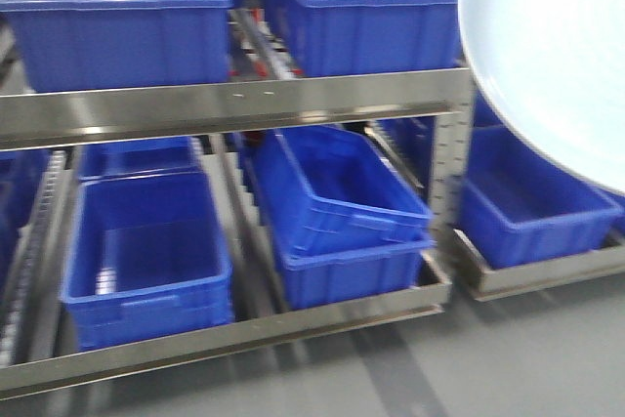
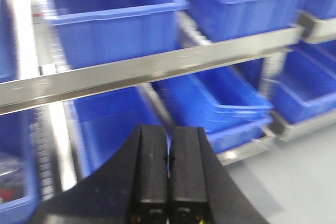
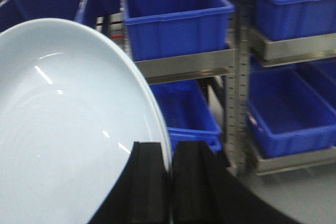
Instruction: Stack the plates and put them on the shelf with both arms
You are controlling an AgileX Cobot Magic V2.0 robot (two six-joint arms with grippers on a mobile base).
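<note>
We find both tiers of the shelf [image 1: 451, 163] filled: two upper crates [image 1: 117, 26] stand side by side across the top of the front view, and under the rail [image 1: 234, 100] a lower left crate [image 1: 146, 251] and a tilted crate [image 1: 337, 192] resting in another leave only a narrow strip between them. We see open room between those lower crates and the rail, and over the grey floor [image 1: 410, 368] along the bottom edge; the plate [image 1: 557, 56] blocks the upper right corner.

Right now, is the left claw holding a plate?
No, the left claw is shut and empty, facing only blue crates on the shelf.
</note>
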